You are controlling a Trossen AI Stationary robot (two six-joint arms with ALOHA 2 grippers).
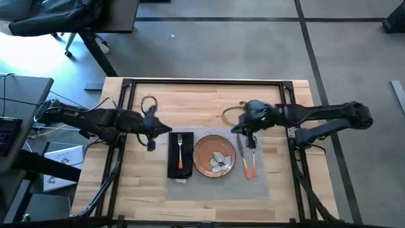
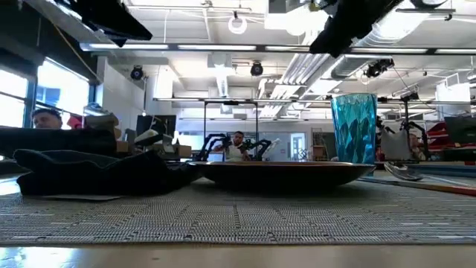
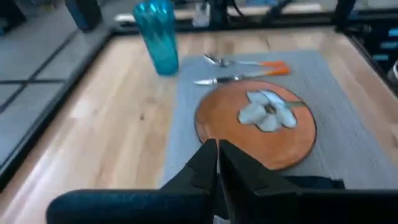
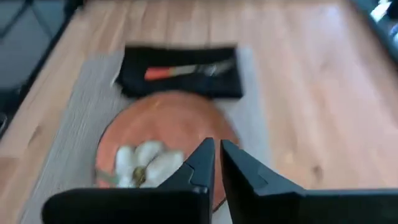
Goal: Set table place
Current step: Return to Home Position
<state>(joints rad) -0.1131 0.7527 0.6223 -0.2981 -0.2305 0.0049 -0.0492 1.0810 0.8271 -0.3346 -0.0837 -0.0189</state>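
Place setting on grey placemat (image 1: 269,183): orange-brown plate (image 1: 205,158) lies between and just below left gripper (image 1: 166,130) and right gripper (image 1: 235,130), both raised, fingers drawn narrow, holding nothing

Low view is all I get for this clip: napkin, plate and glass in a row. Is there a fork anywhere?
Observer: Yes. A fork lies on top of the napkin, left of the plate.
Operator: Does the glass stand on the mat?
Observer: No. The glass stands on the bare wood of the table, just off a corner of the mat.
Operator: And the arms?
Observer: The left claw hangs left of the napkin and the right claw hangs right of the plate; both are shut and empty.
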